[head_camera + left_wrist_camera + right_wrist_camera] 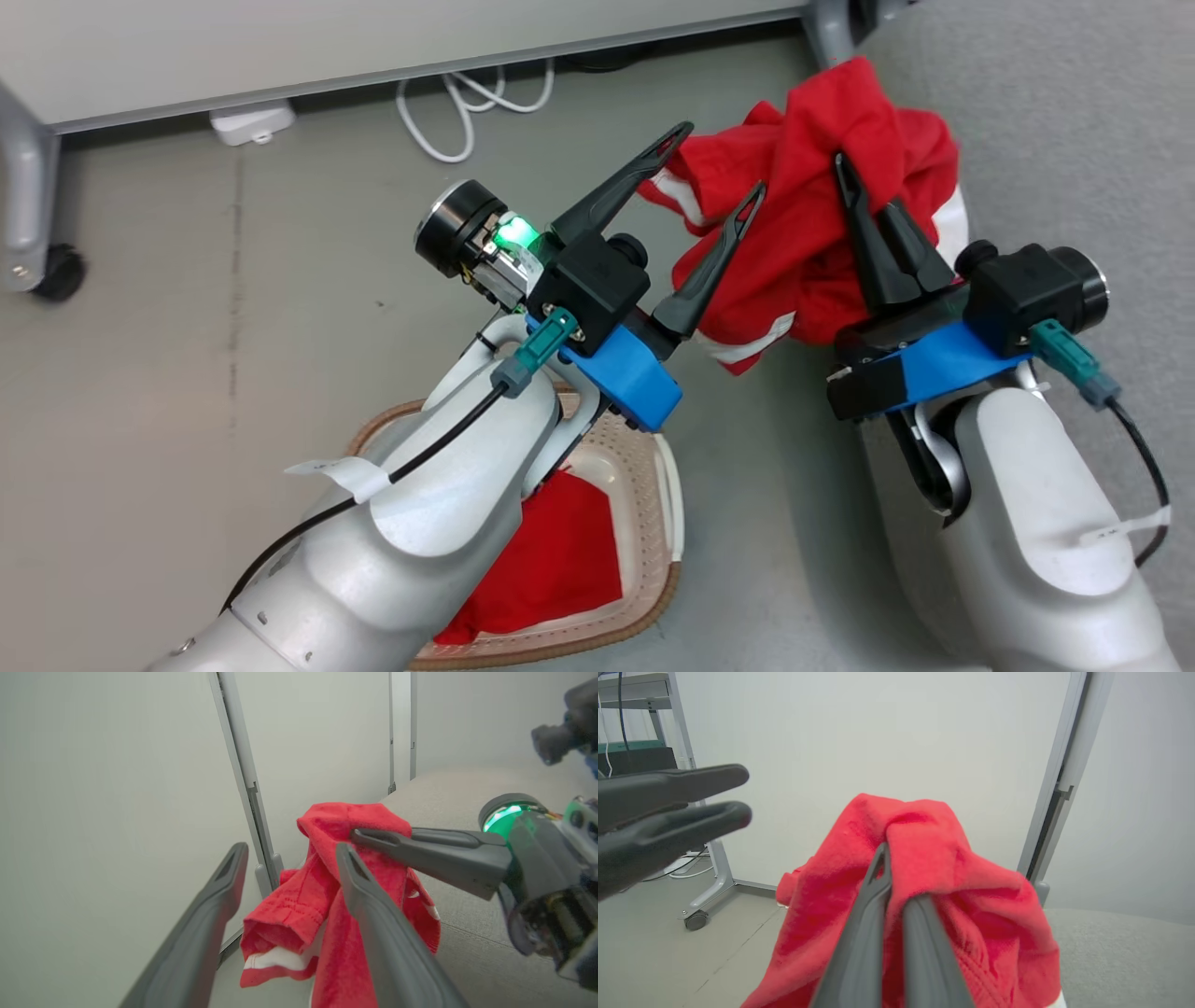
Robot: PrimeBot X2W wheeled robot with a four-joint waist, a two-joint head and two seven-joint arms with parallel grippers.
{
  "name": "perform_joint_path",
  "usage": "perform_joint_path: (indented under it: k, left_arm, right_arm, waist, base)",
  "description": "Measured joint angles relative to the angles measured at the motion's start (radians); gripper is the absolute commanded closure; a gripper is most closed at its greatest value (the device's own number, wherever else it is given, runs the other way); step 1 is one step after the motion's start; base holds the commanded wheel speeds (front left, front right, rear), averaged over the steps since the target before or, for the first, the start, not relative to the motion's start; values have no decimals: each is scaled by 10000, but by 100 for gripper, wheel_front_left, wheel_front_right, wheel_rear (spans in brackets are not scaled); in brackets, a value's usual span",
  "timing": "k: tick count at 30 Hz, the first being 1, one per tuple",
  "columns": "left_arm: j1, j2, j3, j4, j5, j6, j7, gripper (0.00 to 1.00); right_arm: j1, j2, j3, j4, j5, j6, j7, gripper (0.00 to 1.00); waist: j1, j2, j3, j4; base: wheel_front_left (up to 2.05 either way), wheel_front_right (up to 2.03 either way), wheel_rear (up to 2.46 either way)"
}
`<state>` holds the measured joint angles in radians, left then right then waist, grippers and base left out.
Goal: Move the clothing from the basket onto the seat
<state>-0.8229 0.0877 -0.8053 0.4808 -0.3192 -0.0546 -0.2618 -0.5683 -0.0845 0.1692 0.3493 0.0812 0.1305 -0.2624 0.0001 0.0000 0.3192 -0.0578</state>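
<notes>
Red shorts [822,140] with white trim hang bunched in the air at the left edge of the grey seat [1074,112]. My right gripper [845,173] is shut on their upper fold, as the right wrist view shows with the right gripper [883,858] pinching the shorts [934,840]. My left gripper [724,157] stands open just left of the shorts, holding nothing; the shorts [322,891] hang just beyond its fingertips. Lower down, the cream basket [658,523] stands on the floor with another red garment [560,560] in it, partly hidden by my left forearm.
A white panel on a grey wheeled frame [56,271] runs along the back. A white cable [467,103] and a white adapter [252,121] lie on the floor beneath it. Bare grey floor [187,373] stretches left of the basket.
</notes>
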Motion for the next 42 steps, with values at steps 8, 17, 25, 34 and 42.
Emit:
perform_joint_path:
  k: [8, 17, 25, 34, 42]
  left_arm:
    - [23, 75, -234, -13, 213, -104, 0, 0]
    - [20, 88, -508, 173, 288, -215, 0, 0]
    - [22, 121, -698, 355, 286, -255, 0, 0]
    - [13, 86, -780, 395, 284, -255, 0, 0]
    - [-302, 198, -777, 245, 362, -196, 6, 0]
  right_arm:
    - [384, 17, -474, -863, 10, 0, 0, 100]
    - [1243, 171, -1348, -1718, 94, 0, 0, 100]
    - [2030, 270, -1837, -2234, 117, 0, 0, 100]
    - [2329, 311, -2100, -2535, 157, 0, 0, 100]
    - [1303, 328, -2474, -2775, 343, 0, 0, 100]
  waist:
    - [0, 0, 312, -1184]
    - [0, 0, 587, -2398]
    - [0, 0, 651, -3136]
    - [0, 0, 755, -3287]
    - [0, 0, 1193, -3143]
  base:
    - [0, 0, 0]
    - [0, 0, 0]
    - [0, 0, 0]
    - [0, 0, 0]
    - [0, 0, 0]
